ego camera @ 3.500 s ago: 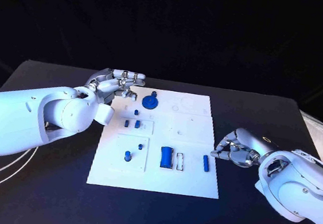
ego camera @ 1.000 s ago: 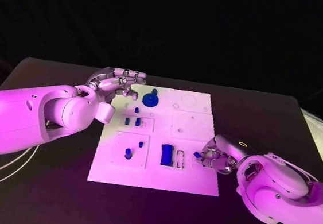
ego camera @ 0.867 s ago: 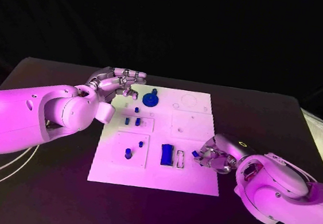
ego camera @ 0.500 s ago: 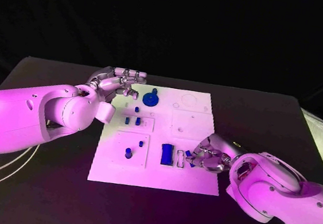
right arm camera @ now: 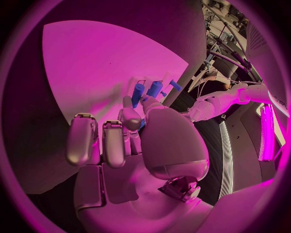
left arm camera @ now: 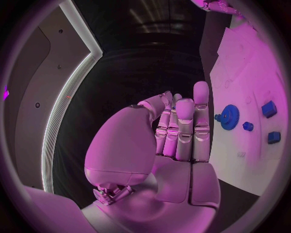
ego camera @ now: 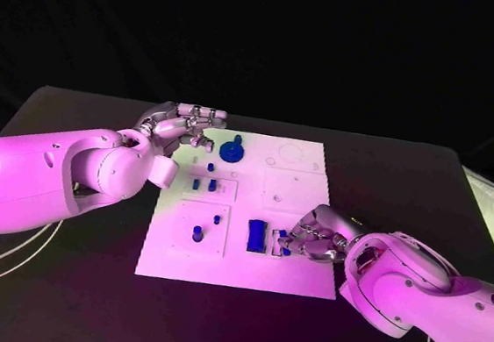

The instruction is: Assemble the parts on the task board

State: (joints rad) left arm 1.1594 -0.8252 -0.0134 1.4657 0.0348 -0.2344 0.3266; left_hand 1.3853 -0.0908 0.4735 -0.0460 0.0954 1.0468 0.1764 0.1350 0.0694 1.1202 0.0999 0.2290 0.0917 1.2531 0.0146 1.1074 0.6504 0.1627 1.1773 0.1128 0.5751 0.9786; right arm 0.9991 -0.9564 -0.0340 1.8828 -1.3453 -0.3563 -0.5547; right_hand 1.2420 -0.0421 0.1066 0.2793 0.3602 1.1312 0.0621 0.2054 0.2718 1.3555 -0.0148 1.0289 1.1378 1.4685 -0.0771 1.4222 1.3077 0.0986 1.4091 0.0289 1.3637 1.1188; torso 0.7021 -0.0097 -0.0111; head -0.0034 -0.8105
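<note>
Right hand [ego camera: 317,233]: reaches in over the right edge of the flat white rectangular task board [ego camera: 284,279], fingers curled together, pinching a small blue bar-shaped part [ego camera: 287,247] between thumb and fingers; the right wrist view shows blue just past the fingertips [right arm camera: 129,103].
Held part: short, dark blue, mostly hidden by the fingers; it sits just beside the larger blue rectangular block [ego camera: 255,236], which lies near the board's middle.
Left hand [ego camera: 186,128]: hovers at the board's far left corner, fingers straight and close together, thumb apart from them, holding nothing; the left wrist view shows the flat palm [left arm camera: 176,160].
Other parts: a round blue gear [ego camera: 233,149] lies just beside the left hand; three small blue pegs [ego camera: 203,186] lie below it, and two blue pegs [ego camera: 197,235] nearer the front.
Table [ego camera: 63,122]: black, carrying the board at its centre.
</note>
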